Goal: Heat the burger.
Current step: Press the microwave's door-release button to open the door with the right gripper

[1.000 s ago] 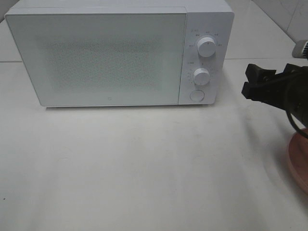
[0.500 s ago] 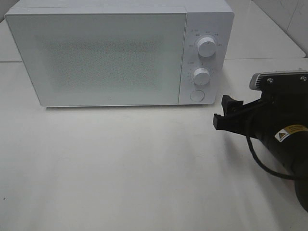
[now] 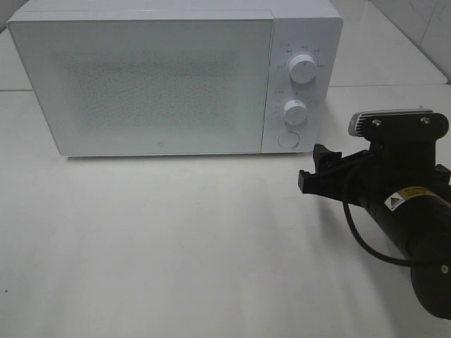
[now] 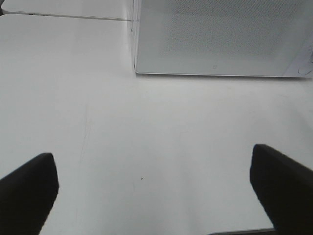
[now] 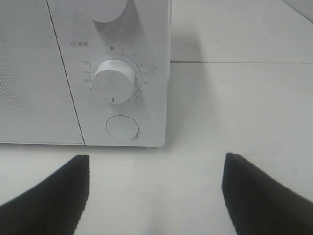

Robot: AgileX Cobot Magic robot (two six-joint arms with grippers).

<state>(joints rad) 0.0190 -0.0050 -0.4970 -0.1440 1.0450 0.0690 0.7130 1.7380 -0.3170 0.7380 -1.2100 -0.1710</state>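
A: We're looking at the white microwave (image 3: 310, 28) at the back of the table (image 3: 176, 253), its door (image 3: 141, 84) flush with the front.

B: And from the right comes the right gripper (image 3: 312, 169), low over the table in front of the control panel. We see a clear gap between it and the oven.

A: Its wrist view gives us more. The right gripper (image 5: 154, 164) has its jaws spread, with only bare table between them. Straight ahead are the round button (image 5: 122, 128) and the lower knob (image 5: 114, 81).

B: The upper knob (image 3: 303, 68) sits above those two.

A: Over to the other wrist view. The left gripper (image 4: 152, 156) is spread wide too, holding nothing, above empty tabletop and facing the door's lower edge. The high camera doesn't catch it.

B: And the burger?

A: We can't tell where it is. None of our three views shows it.
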